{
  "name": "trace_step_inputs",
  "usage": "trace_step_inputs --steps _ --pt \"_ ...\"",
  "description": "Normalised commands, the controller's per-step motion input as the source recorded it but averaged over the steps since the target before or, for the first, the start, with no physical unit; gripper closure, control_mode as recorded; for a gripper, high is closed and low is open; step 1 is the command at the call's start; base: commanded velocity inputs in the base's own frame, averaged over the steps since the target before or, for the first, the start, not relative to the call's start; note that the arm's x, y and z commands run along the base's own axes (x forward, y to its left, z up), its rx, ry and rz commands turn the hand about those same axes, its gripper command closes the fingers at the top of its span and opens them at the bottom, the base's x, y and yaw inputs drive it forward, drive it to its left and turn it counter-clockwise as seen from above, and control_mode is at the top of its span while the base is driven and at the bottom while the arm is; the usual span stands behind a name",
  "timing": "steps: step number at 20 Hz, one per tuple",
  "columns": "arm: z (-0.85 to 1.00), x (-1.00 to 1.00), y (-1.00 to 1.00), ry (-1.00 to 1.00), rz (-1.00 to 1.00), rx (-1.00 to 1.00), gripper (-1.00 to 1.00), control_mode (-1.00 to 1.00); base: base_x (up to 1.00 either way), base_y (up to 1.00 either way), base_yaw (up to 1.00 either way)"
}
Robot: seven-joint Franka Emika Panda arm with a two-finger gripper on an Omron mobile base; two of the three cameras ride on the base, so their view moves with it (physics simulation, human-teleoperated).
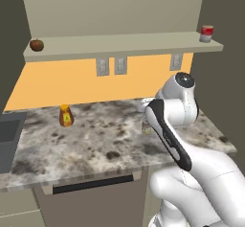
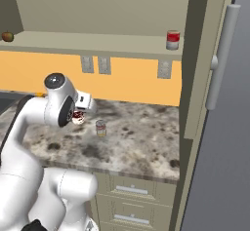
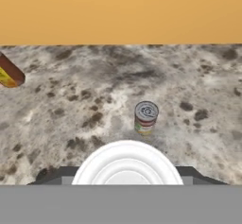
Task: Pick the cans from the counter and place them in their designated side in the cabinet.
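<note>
Right base view shows the gripper [image 2: 80,114] low over the counter [image 2: 146,142], its jaws drawn in around a dark red-and-white can [image 2: 77,118], which sits between them close under the white wrist. Hand view gives the same grip from along the fingers: a round white end of that can (no red shows from this angle) fills the space between the two dark fingertips [image 3: 49,175]. Whether the held can touches the stone or hangs just above it cannot be told. The silver-grey can [image 2: 101,128] stands upright on the counter just to the right of the gripper in the right base view, apart from it; in the hand view it stands a little beyond the held one and slightly right, its ringed lid and green-and-orange label facing the camera. In the left base view it is partly hidden behind the arm's dark-striped link, most of it showing. Above, the cabinet [image 1: 115,5] carries its long shelf board [image 1: 124,45]; on the right-hand end of that board stands a brighter red-and-grey can [image 1: 206,33], and at the far left end rests an apple [image 1: 36,44]. An orange bottle [image 1: 65,116] stands on the left part of the counter, well apart from both cans. Three grey sockets [image 1: 102,66] sit on the orange wall under the shelf.
</note>
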Motion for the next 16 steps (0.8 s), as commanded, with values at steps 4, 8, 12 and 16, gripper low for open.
trace_step_inputs --steps 4,8,12,16 --pt "0.21 -0.39 -0.14 -0.03 0.0 -0.01 1.0 -1.0 0.0 0.0 0.0" --pt "0.26 -0.38 -0.13 -0.03 0.0 -0.01 1.0 -1.0 0.0 0.0 0.0" --pt "0.27 -0.35 -0.12 -0.03 0.0 -0.01 1.0 -1.0 0.0 0.0 0.0" --pt "0.25 -0.3 -0.11 -0.02 0.0 -0.01 1.0 -1.0 0.0 0.0 0.0"
